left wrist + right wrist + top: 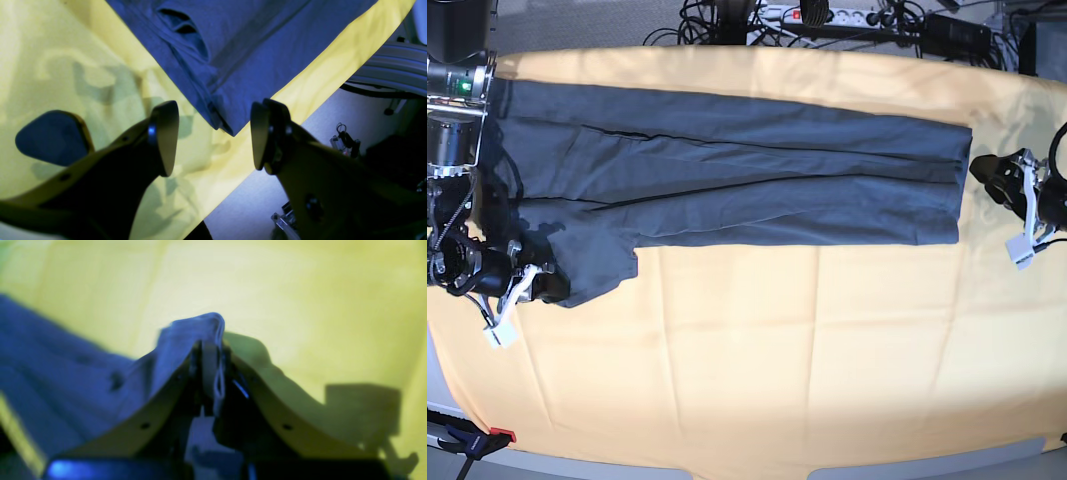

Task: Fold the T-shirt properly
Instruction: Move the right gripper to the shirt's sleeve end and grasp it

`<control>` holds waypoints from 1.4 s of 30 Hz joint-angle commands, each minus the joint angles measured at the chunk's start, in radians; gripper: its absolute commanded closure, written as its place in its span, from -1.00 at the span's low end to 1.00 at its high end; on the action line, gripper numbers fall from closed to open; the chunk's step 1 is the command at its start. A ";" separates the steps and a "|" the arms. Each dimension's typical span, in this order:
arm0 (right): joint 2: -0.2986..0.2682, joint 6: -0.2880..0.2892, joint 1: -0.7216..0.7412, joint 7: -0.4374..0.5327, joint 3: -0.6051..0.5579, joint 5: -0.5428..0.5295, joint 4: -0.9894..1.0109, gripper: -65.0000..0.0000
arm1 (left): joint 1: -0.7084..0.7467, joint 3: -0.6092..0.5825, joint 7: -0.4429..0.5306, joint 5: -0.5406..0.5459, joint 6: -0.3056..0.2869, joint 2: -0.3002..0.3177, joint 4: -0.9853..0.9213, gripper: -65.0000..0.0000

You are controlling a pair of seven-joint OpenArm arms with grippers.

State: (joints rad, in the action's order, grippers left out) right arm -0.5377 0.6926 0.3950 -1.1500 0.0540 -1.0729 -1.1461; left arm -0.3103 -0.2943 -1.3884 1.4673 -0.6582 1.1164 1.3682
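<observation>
The dark grey T-shirt [727, 170] lies in a long band across the far half of the yellow-covered table [777, 350], with one flap hanging toward the near left. My right gripper [545, 285] sits at that flap's tip. In the right wrist view the right gripper [211, 350] is shut on a raised pinch of the T-shirt [190, 333]. My left gripper [985, 172] is at the shirt's right end. In the left wrist view the left gripper [215, 140] stands open, with a hemmed corner of the T-shirt [233, 50] lying just ahead of its fingers [165, 136].
Cables and a power strip [827, 15] lie beyond the table's far edge. A red-tipped clamp [472, 440] grips the near left corner. In the left wrist view the cloth's edge drops to the floor [333, 110] just right of the gripper.
</observation>
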 commanded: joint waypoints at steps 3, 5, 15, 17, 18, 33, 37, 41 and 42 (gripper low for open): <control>-0.046 0.006 -0.007 -0.088 0.005 -0.166 -0.106 1.00 | -0.016 0.014 -0.003 0.016 0.000 0.030 0.008 -0.06; -0.072 0.006 -0.048 -0.156 0.005 -0.269 -0.184 1.00 | -0.016 0.014 -0.003 0.016 0.000 0.030 0.008 -0.06; -0.243 0.006 -0.299 -0.246 0.006 -0.411 -0.614 1.00 | -0.016 0.014 -0.003 0.016 0.000 0.031 0.008 -0.06; -0.267 0.006 -0.352 -0.246 0.006 -0.411 -0.650 1.00 | -0.017 0.014 -0.003 0.016 0.000 0.031 0.008 -0.06; -0.279 0.006 -0.378 -0.246 0.006 -0.411 -0.665 1.00 | -0.017 0.014 -0.003 0.016 0.000 0.031 0.008 -0.06; -0.363 0.006 -0.577 -0.246 0.005 -0.411 -0.704 1.00 | -0.017 0.014 -0.003 0.016 0.000 0.031 0.008 -0.06; -0.363 0.006 -0.585 -0.246 0.006 -0.407 -0.704 1.00 | -0.020 0.014 -0.004 0.016 0.000 0.032 0.008 -0.06; -0.363 0.006 -0.580 -0.246 0.006 -0.300 -0.705 0.19 | -0.023 0.029 -0.003 0.016 -0.004 0.033 0.008 -0.06; -0.364 0.006 -0.580 -0.246 0.007 -0.298 -0.705 -0.02 | -0.023 0.041 -0.003 0.016 -0.006 0.033 0.008 -0.06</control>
State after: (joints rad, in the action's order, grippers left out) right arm -0.8780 0.6971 -0.1989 -1.4067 0.0483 -1.3510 -1.8400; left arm -0.3107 -0.2726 -1.3888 1.4677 -0.6594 1.1164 1.3682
